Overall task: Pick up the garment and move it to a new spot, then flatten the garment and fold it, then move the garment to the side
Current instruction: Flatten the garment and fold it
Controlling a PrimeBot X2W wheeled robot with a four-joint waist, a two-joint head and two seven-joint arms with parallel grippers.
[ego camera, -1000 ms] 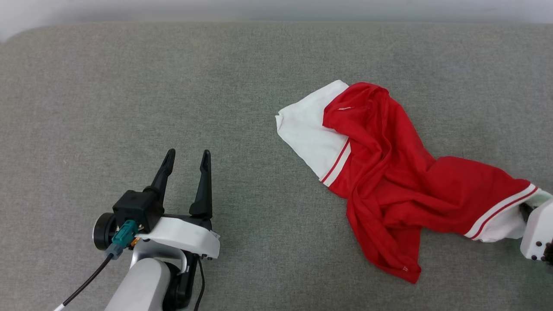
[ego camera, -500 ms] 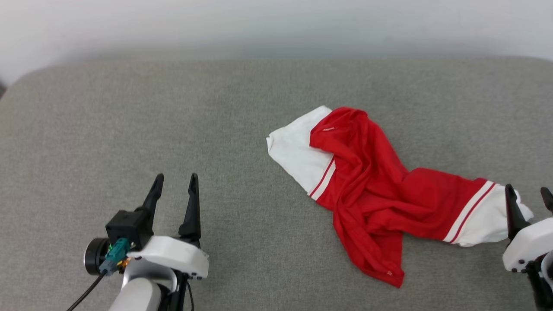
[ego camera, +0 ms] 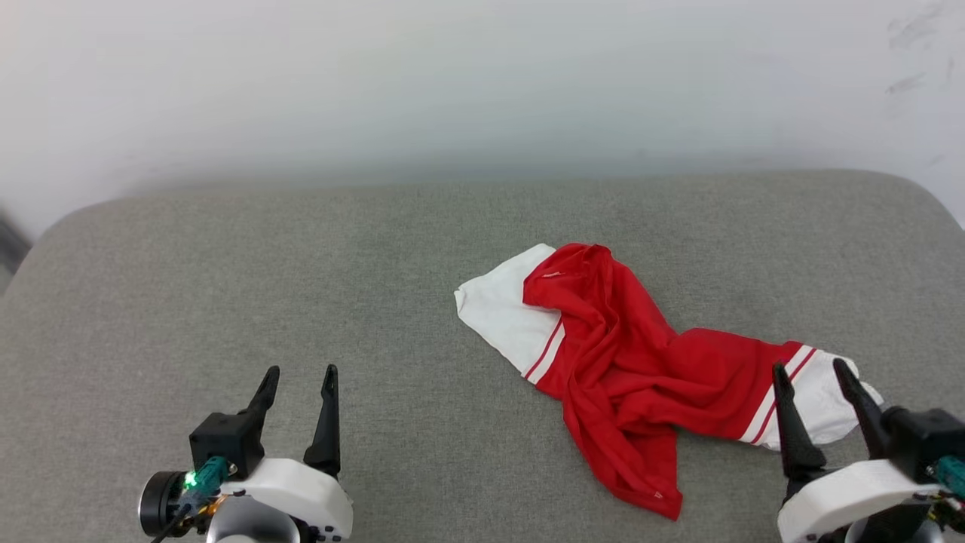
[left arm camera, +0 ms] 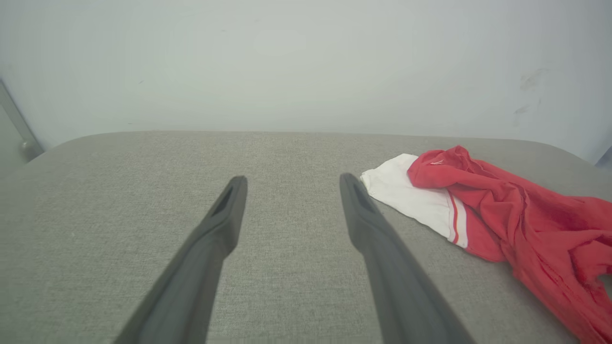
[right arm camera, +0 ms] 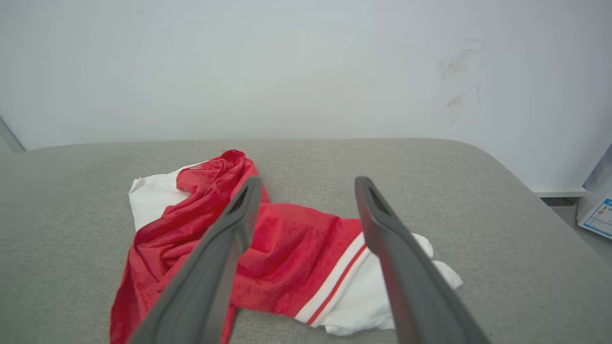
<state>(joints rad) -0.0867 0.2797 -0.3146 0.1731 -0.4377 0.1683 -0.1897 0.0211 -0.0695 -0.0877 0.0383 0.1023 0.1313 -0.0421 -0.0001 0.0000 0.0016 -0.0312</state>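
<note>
Grey padded surface (ego camera: 301, 264) with rounded corners and a pale wall (ego camera: 452, 90) behind its far edge. All positions are taken from this surface.

Red T-shirt (ego camera: 626, 369): lies crumpled on the surface's right half, roughly midway between the far and near edges. It stretches in a loose diagonal from the centre toward the right near corner. Neither flat nor folded. The red body is twisted into ridges, with one red tail trailing toward the near edge.
- Inner sleeve (ego camera: 497, 317), white, spread out at the end closest to the surface's centre. Striped trim (ego camera: 544, 354), red and white, where it meets the red cloth.
- Outer sleeve (ego camera: 825, 400), white, bunched at the end closest to the surface's right edge, with the same trim.

Left gripper (ego camera: 301, 369): over the surface's left half, close to the near edge, fingers pointing toward the far edge. Jaws spread wide and empty — bare grey fabric shows in the gap.

Right gripper (ego camera: 808, 366): over the surface's right half, close to the near edge. Jaws spread wide, grasping nothing. The outer sleeve lies below and between its fingers; whether a fingertip touches the cloth cannot be told.

Scuff marks (right arm camera: 456, 67) on the wall above the surface's right far corner. A blue-and-white printed card (right arm camera: 597, 217) sits beyond the right edge, lower than the surface.
</note>
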